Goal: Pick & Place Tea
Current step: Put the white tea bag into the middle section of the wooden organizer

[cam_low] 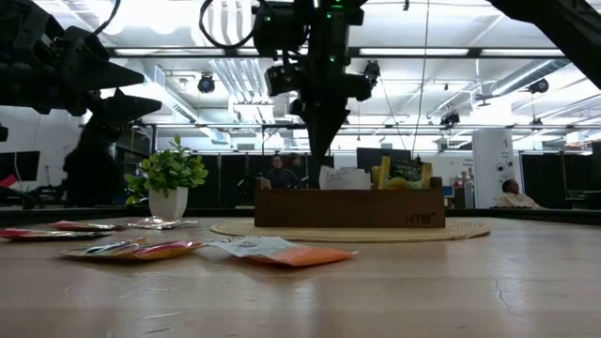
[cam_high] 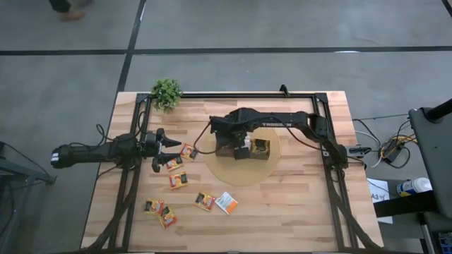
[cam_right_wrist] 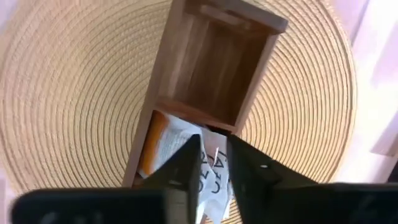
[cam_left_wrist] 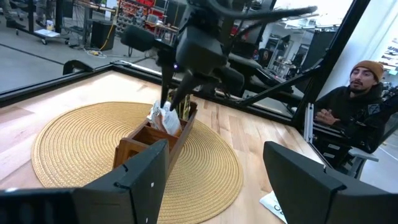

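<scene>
A long brown wooden box (cam_high: 244, 149) lies on a round woven mat (cam_high: 240, 175) at mid-table. My right gripper (cam_right_wrist: 214, 158) points down over its middle compartment, fingers a narrow gap apart. Just under them a white-orange tea sachet (cam_right_wrist: 169, 140) stands on edge inside that compartment (cam_left_wrist: 165, 118). Dark green-yellow sachets (cam_high: 261, 147) stand in the box's right end compartment. Several loose tea sachets (cam_high: 178, 180) lie flat on the wood left of the mat, one white-orange (cam_high: 226, 202). My left gripper (cam_high: 168, 152) waits open and level at the table's left, above two sachets.
A small potted plant (cam_high: 167, 92) stands at the far left corner. Black frame rails (cam_high: 326, 141) run along the table's sides and far edge. Bare wood (cam_high: 296, 204) lies near and right of the mat. A seated person (cam_left_wrist: 364, 102) shows beyond the table.
</scene>
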